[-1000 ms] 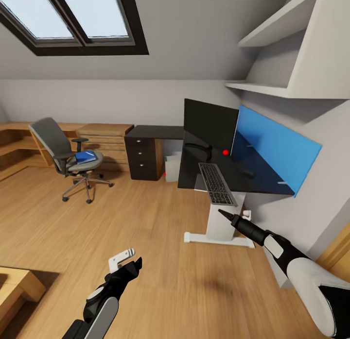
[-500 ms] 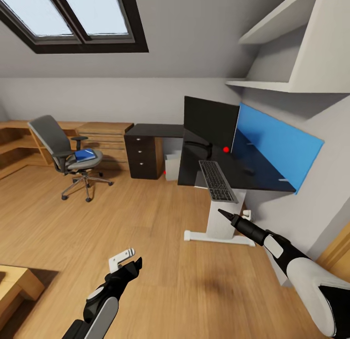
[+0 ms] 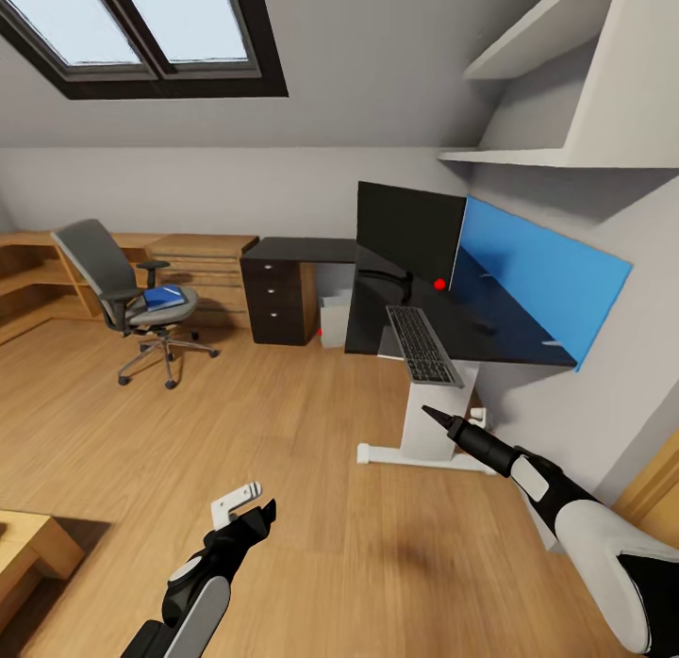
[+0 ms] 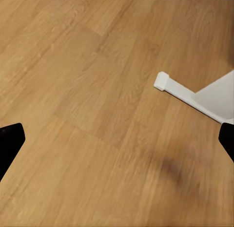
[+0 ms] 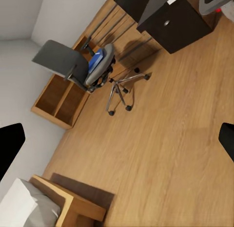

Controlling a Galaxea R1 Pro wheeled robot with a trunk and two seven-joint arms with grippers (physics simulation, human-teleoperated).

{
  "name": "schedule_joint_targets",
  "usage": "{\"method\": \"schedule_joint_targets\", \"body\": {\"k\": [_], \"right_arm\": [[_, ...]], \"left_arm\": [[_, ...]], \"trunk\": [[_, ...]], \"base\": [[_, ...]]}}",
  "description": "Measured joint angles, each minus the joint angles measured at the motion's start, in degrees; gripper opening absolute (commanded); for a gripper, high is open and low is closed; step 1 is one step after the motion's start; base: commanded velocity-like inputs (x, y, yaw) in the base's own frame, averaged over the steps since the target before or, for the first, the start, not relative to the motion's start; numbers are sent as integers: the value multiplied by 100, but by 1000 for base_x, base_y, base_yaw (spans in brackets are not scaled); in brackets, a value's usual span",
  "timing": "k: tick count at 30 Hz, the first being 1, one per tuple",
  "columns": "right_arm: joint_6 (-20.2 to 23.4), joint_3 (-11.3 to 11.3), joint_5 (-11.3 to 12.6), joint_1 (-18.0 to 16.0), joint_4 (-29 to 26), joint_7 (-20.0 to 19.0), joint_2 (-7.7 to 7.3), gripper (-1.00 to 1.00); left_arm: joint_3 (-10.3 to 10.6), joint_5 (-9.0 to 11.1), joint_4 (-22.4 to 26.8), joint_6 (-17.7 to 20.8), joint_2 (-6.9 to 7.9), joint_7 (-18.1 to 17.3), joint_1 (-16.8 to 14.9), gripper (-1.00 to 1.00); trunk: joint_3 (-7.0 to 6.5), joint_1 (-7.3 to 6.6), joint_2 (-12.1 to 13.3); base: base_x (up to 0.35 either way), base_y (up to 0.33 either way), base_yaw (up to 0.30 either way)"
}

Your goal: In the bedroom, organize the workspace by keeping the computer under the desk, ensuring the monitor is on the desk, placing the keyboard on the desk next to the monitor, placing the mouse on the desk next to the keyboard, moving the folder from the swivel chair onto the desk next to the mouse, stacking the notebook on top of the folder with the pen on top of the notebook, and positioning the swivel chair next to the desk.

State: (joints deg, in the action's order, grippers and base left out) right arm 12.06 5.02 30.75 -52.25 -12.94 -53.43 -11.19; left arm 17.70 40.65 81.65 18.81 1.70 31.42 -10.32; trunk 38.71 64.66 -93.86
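The black desk [image 3: 509, 342] stands at the right wall, bearing the monitor [image 3: 407, 230], the keyboard [image 3: 422, 346] overhanging its front edge, and the small mouse [image 3: 484, 327]. A thin pale streak [image 3: 553, 344] at its far end may be the pen. I cannot make out the notebook. The grey computer [image 3: 332, 322] sits under the desk. Far left, the swivel chair [image 3: 127, 297] carries the blue folder [image 3: 162, 299], also in the right wrist view as chair [image 5: 73, 64] and folder [image 5: 99, 57]. My left gripper [image 3: 253, 503] and right gripper [image 3: 434, 416] hang open and empty over the floor.
The desk's black drawer unit [image 3: 278, 304] adjoins a light-wood chest [image 3: 203, 262] and shelving [image 3: 28, 281]. A white desk foot [image 4: 192, 98] lies on the wood floor ahead. A low wooden piece [image 3: 24, 550] sits at my left. White wall shelves [image 3: 556, 92] hang above the desk.
The whole picture has shifted slightly, so the camera has moved a little. Both arms hold the same pose and nothing in the room has moved.
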Motion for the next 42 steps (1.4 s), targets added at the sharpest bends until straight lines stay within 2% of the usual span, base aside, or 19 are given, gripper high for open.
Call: {"method": "schedule_joint_targets", "body": {"k": [5, 10, 14, 16, 17, 18, 19, 23, 27, 30, 35, 38, 42], "right_arm": [[-38, -14, -21, 0, -13, 125, 32, 100], [-59, 17, 4, 0, -47, 713, 208, 100], [-63, 119, 116, 0, -54, 989, 292, 100], [-60, 289, 303, 0, -54, 1179, 347, 100], [-57, 519, 668, 0, -45, 1379, 437, 100], [-57, 599, 894, 0, -38, 1457, 474, 100], [-54, 652, 1114, 0, -34, 1512, 496, 100], [-52, 713, 1557, 0, -26, 1580, 512, 100], [-58, 737, 1784, 0, -21, 1602, 510, 100], [-63, 755, 1852, 0, -23, 1609, 507, 100], [-73, 809, 1910, 0, -19, 1670, 515, 100], [-124, 822, 1934, 0, -29, 1857, 517, 100], [-379, 833, 1970, 0, -28, 2041, 520, 100]], "left_arm": [[0, -4, 0, 0, 0, 0, 0, 100], [0, 0, 0, 0, -7, 7, 0, 100], [0, 1, 0, 0, -8, 12, 0, 100], [2, 1, 0, 0, -9, 15, 0, 100], [1, 1, 0, 0, -9, 17, 0, 100], [1, 1, 0, 0, -9, 17, 0, 100], [2, 1, 0, 0, -9, 18, 0, 100], [1, 1, 0, 0, -9, 20, 0, 100], [1, 2, 0, 0, -9, 24, 0, 100], [2, 2, 0, 0, -9, 26, 0, 100], [4, 2, 0, 0, -9, 26, 0, 100], [4, 2, 0, 0, -12, 26, 0, 100], [2, 2, -2, 0, -15, 27, 0, 100]], "trunk": [[90, 110, -201], [180, 220, -401], [251, 308, -562], [287, 352, -642], [305, 374, -682], [323, 395, -722], [341, 417, -762], [413, 505, -923], [485, 593, -1083], [539, 659, -1204], [629, 769, -1404], [682, 835, -1524], [754, 923, -1685]], "base": [[0, 0, 0], [0, 0, 0], [0, 0, 0], [0, 0, 0], [0, 0, 0], [0, 0, 0], [0, 0, 0], [0, 0, 0], [0, 0, 0], [0, 0, 0], [0, 0, 0], [0, 0, 0], [0, 0, 0]]}}
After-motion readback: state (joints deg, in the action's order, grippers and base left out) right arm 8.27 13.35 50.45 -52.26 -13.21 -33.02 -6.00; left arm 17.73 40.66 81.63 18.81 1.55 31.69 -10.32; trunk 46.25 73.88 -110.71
